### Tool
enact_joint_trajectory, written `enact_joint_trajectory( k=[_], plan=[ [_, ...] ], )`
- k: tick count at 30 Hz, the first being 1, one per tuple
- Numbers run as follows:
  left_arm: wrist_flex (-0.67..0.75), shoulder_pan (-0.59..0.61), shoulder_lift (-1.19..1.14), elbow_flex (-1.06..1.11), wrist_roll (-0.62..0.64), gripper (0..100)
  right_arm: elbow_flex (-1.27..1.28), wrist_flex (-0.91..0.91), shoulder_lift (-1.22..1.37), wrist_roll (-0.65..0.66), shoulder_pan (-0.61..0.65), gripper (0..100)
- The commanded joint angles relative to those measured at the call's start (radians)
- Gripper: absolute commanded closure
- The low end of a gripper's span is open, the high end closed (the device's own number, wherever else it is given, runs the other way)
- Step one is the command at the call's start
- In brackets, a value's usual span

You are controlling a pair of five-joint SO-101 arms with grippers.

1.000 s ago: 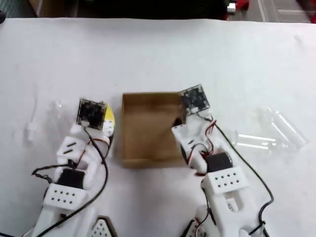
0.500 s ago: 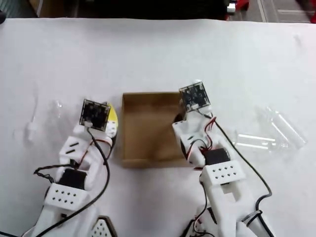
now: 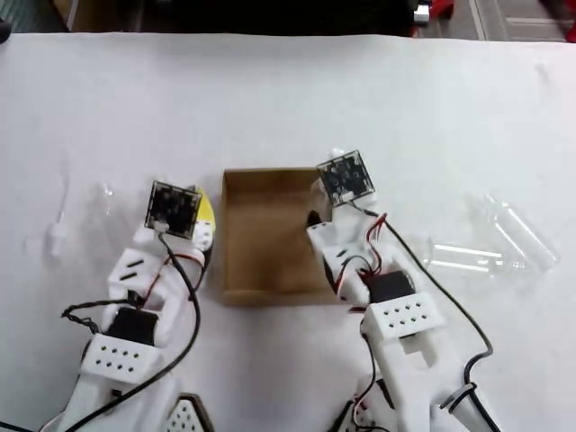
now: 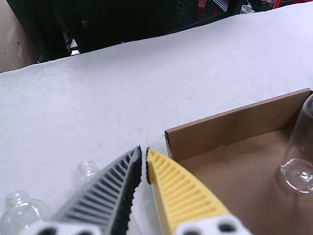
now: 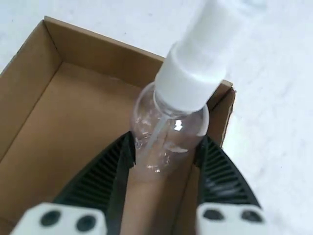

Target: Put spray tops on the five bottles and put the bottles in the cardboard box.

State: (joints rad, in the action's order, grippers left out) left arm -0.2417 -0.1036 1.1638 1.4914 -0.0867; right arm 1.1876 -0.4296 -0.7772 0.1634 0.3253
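Observation:
My right gripper (image 5: 166, 147) is shut on a clear bottle (image 5: 168, 125) with a white spray top (image 5: 195, 58), holding it over the right side of the open cardboard box (image 5: 88, 44). From above, that bottle (image 3: 319, 191) sits at the box's (image 3: 261, 234) far right corner. The left wrist view catches its clear base (image 4: 299, 156) inside the box (image 4: 230, 125). My left gripper (image 4: 144, 152), one finger grey and one yellow, is shut on nothing just left of the box (image 3: 203, 209).
Two clear bottles without tops (image 3: 508, 234) (image 3: 459, 255) lie on the white table right of the arms. At the left lie a loose spray top (image 3: 58, 232) and a small bottle (image 3: 103, 193). Two open bottle necks (image 4: 87, 169) (image 4: 19, 208) stand near my left gripper.
My right arm has shifted left and slightly away, carrying the capped bottle further over the box. The left arm edged a little to the right early on.

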Motion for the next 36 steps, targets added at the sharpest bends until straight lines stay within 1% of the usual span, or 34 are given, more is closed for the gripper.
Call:
enact_joint_trajectory(
  k=[1, 5, 10, 13, 15, 26, 36],
  plan=[
    [0.017, -0.013, 0.022, -0.011, -0.008, 98, -0.009, 0.028, -0.001, 0.011, 0.002, 91.4],
    [0.017, -0.013, 0.021, -0.011, -0.008, 98, -0.005, 0.081, 0.007, 0.014, 0.001, 91.3],
    [0.017, -0.010, 0.022, -0.011, -0.008, 98, -0.005, 0.084, 0.007, 0.018, 0.001, 91.1],
    [0.017, -0.008, 0.024, -0.011, -0.008, 98, -0.005, 0.085, 0.007, 0.075, 0.001, 91.3],
    [0.017, -0.008, 0.024, -0.011, -0.008, 98, -0.005, 0.093, 0.007, 0.091, 0.001, 91.4],
    [0.017, -0.013, 0.024, -0.011, -0.008, 98, 0.061, 0.209, 0.008, 0.097, 0.002, 91.1],
    [0.017, -0.015, 0.024, -0.011, -0.008, 98, 0.060, 0.213, 0.008, 0.097, 0.001, 91.1]
  ],
)
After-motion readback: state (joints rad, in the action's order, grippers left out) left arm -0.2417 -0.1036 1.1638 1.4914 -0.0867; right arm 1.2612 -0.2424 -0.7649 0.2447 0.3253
